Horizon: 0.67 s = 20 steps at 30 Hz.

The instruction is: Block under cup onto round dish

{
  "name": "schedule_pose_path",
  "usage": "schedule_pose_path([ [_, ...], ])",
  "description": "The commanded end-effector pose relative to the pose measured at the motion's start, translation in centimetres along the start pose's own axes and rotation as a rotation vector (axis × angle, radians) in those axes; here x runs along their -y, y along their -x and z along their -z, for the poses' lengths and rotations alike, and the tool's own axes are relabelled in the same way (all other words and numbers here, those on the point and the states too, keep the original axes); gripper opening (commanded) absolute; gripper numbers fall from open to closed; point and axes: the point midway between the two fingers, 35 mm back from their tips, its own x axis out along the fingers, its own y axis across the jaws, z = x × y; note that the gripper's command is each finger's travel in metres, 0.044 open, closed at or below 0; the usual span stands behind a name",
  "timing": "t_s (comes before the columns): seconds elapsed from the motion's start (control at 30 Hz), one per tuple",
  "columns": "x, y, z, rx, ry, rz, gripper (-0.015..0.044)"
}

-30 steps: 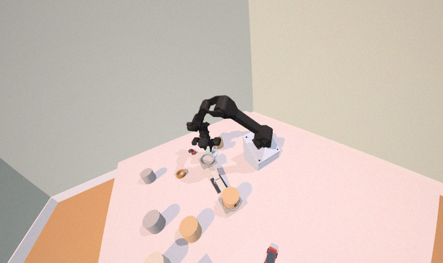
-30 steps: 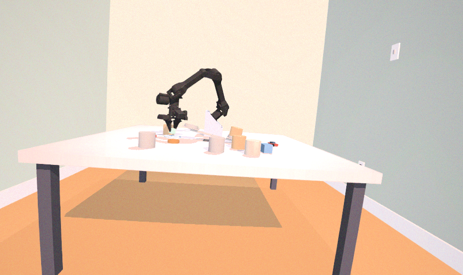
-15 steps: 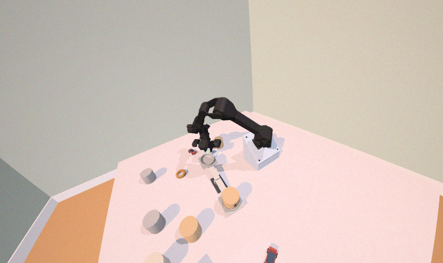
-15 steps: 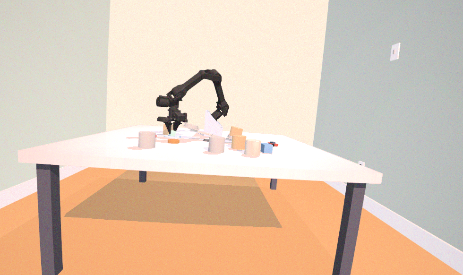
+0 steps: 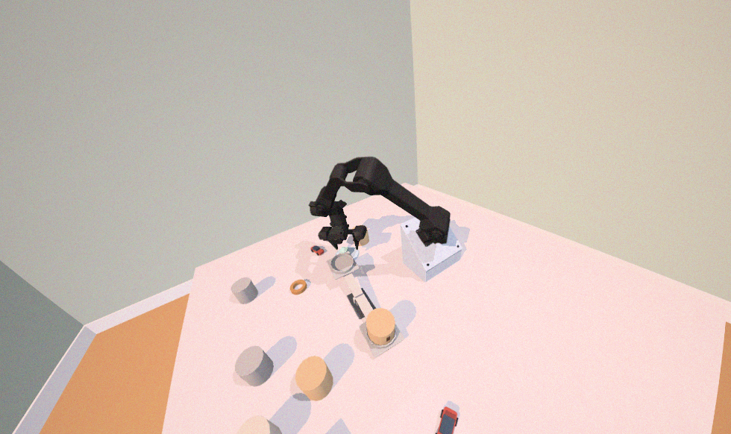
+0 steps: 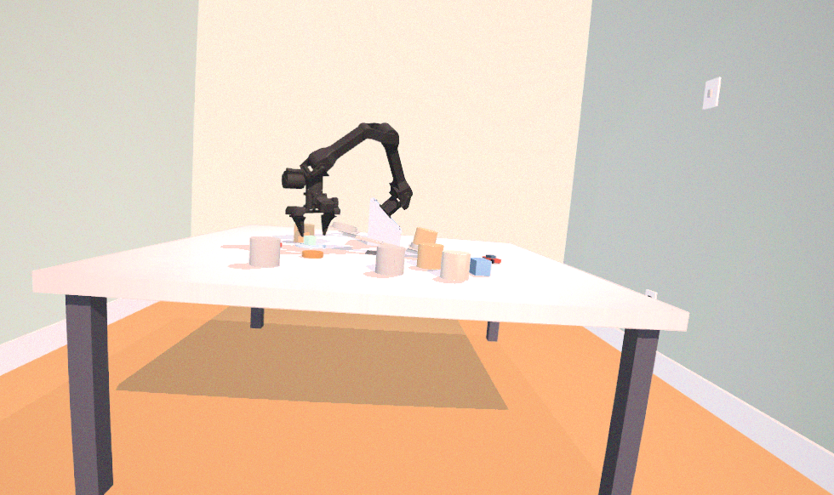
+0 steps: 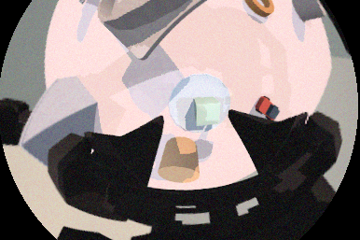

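Note:
My gripper (image 5: pixel 347 247) (image 6: pixel 313 235) (image 7: pixel 196 116) is open and empty, low over the dish. The pale green block (image 5: pixel 342 250) (image 6: pixel 309 240) (image 7: pixel 208 111) sits on the round pale blue dish (image 5: pixel 355 253) (image 7: pixel 205 82), just beyond my fingertips in the wrist view. One orange cup (image 5: pixel 365 238) (image 7: pixel 179 162) stands on the table beside the dish, not above it. The other orange cup (image 5: pixel 380 323) (image 6: pixel 425 236) stands on the far, lower end of the balance. The balance's near pan (image 5: pixel 343 262) (image 7: pixel 154 13) is raised and empty, close to the dish.
A small red car (image 5: pixel 317 250) (image 7: pixel 264 105) and an orange ring (image 5: pixel 293 289) (image 6: pixel 312 254) lie near the dish. The white arm base (image 5: pixel 430 261) is to the right. Grey cylinders (image 5: pixel 244 291) (image 5: pixel 253 366), another orange cylinder (image 5: pixel 314 378) and a blue block (image 6: pixel 480 266) stand farther out.

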Motion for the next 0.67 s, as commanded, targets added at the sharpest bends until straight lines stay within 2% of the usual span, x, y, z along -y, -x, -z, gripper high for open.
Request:
schedule_pose_path([
  [0.0, 0.6, 3.9, 0.1, -0.003, 0.010, 0.037, 0.0440],
  [0.13, 0.5, 4.1, 0.1, -0.003, 0.009, 0.037, 0.0440],
  [0.3, 0.0, 8.2, 0.4, 0.006, -0.005, 0.037, 0.0440],
  [0.63, 0.0, 8.2, 0.4, 0.006, -0.005, 0.037, 0.0440],
])
